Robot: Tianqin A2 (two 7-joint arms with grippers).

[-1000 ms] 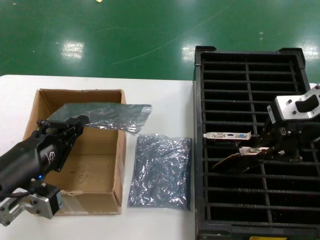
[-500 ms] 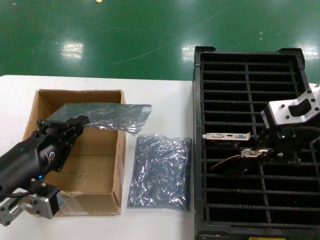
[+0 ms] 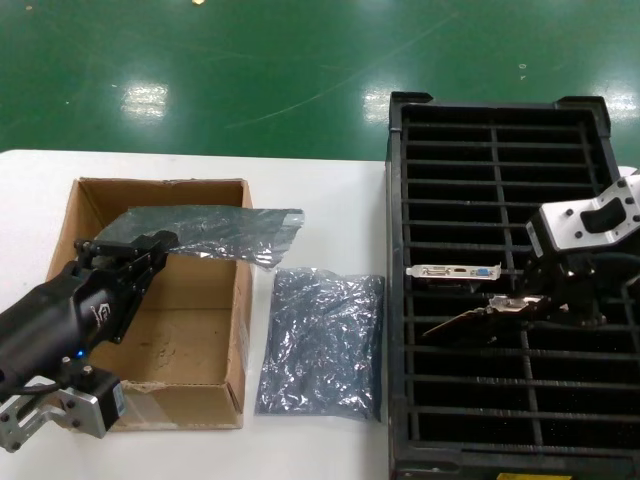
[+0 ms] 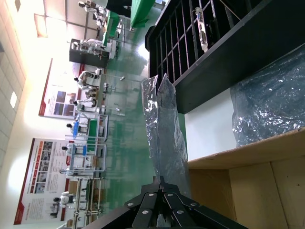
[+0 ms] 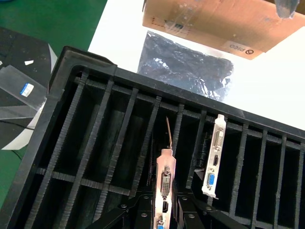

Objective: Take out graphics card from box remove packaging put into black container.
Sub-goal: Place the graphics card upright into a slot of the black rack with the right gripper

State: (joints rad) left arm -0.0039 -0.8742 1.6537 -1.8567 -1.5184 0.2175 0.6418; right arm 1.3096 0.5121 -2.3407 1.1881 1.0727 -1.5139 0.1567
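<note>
My left gripper hangs over the brown box, shut on the edge of a crinkled silver packaging bag that sticks out level above it. From the left wrist, the bag runs straight out from the shut fingertips. My right gripper is over the black container, shut on a graphics card held tilted above the slots. In the right wrist view its silver bracket sits between the jaws. Another graphics card stands in a slot beside it.
A second empty silver bag lies flat on the white table between box and container. The container's slotted dividers run in two columns. The table ends just behind the box, with green floor beyond.
My right gripper has shifted slightly over the container with the card in it. The left arm and its bag have not moved.
</note>
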